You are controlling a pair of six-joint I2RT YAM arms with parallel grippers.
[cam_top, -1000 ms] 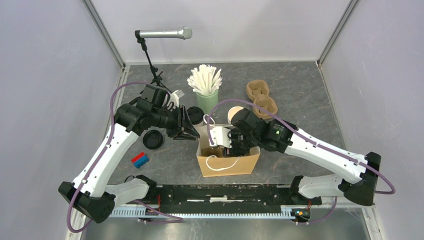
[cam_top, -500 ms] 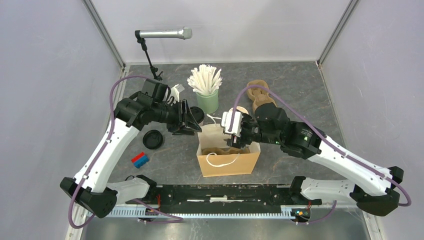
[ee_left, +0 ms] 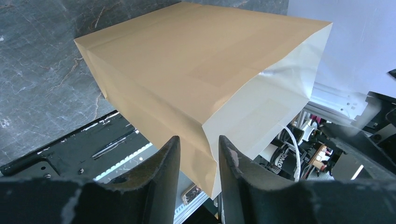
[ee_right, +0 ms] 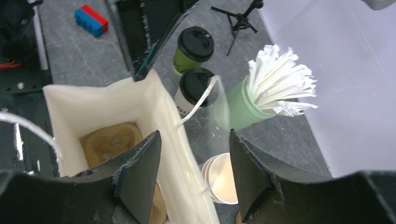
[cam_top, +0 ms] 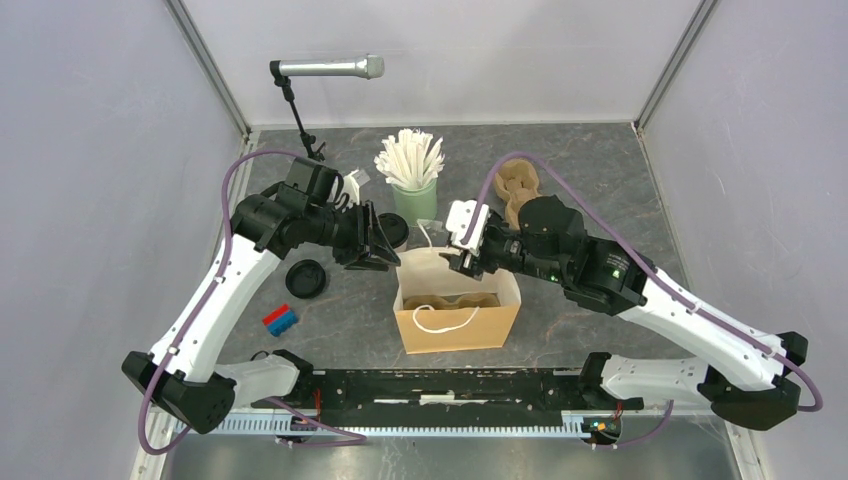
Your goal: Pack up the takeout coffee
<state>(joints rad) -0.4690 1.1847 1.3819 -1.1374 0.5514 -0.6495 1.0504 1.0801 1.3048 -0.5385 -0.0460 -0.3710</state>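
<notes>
Stone tabletop point(cam_top: 600, 170), paper bag point(cam_top: 458, 330) holding pulp tray point(ee_right: 109, 140), left pincer point(ee_left: 196, 144) and right pincer point(ee_right: 194, 135) apart astride rim

Lab booth: blank panel walls point(cam_top: 100, 150), stand microphone point(cam_top: 330, 67)

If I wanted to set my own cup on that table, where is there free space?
Roomiest: the bare tabletop between the cardboard cup carrier and the right wall. A smaller patch lies between the red-and-blue block and the paper bag. Behind the bag is crowded: two lidded coffee cups, the mint-green cup of sticks and stacked lidless cups.
</notes>
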